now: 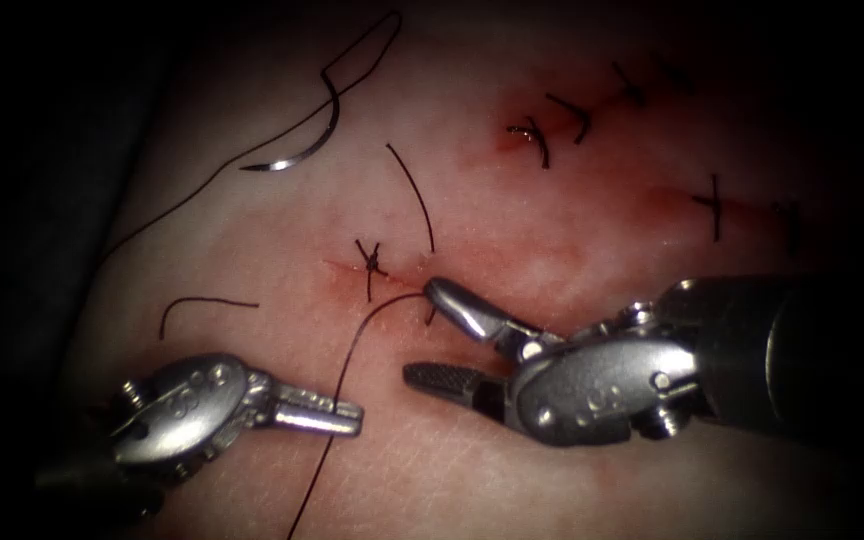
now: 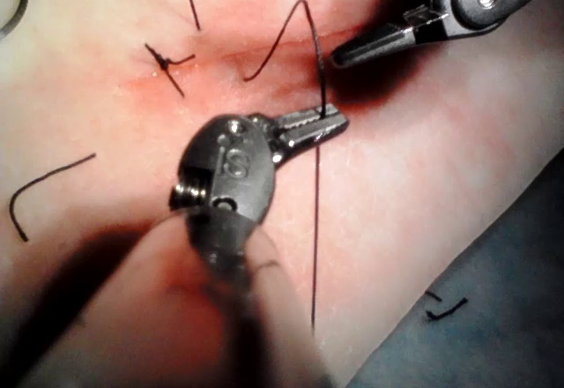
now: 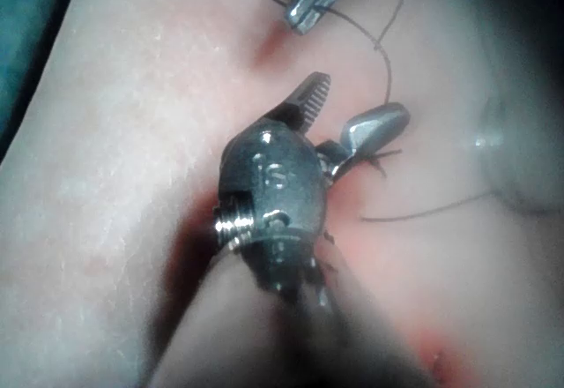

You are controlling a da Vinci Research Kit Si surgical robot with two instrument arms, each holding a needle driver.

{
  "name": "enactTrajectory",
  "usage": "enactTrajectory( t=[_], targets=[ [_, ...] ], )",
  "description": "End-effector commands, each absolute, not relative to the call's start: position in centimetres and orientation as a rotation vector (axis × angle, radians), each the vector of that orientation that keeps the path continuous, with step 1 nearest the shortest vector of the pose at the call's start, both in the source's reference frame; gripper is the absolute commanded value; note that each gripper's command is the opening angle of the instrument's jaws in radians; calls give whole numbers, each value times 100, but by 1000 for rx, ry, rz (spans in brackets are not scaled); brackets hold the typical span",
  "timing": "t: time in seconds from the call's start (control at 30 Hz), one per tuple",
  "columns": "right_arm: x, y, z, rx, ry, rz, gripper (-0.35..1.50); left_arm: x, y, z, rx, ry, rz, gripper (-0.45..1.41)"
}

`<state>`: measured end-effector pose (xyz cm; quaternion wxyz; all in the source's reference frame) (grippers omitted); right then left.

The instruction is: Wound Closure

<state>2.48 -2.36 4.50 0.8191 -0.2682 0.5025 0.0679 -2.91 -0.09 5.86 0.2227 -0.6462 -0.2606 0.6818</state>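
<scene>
needle (image 1: 297, 150) free on tissue (image 1: 252, 420) | left gripper (image 1: 347, 415) clamps thread (image 1: 337, 400) | right gripper (image 1: 437, 335) agape

Endoscope light: we see a bright centre on the tissue (image 1: 512, 250), with dark vignetted edges.
Glare: highlights on the right gripper (image 1: 432, 335).
Wrist views: our near shafts are blurred.

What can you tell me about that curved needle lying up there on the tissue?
The needle is a thin, shiny metal arc, dark along its curve and bright at the pointed end. It lies flat on the tissue, left of the cut, not stuck in. Dark thread trails from its blunt end. Neither tool holds it.
</scene>
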Motion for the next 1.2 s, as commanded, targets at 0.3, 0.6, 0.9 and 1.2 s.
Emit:
enactTrajectory(
  t=[0.3,0.6,0.9,1.2],
  targets=[
    [268,-228,457,-567,1057,143,108,-301,-12,594,-1785,-720,1880,-45],
    [270,-234,458,-541,1017,122,-35,-304,-12,595,-1784,-717,1879,-45],
    [250,-218,486,-541,964,134,-35,-309,-14,593,-1715,-667,1926,86],
    [217,-200,514,-559,932,146,-35,-310,-46,601,-1570,-747,2039,98]
  ],
)
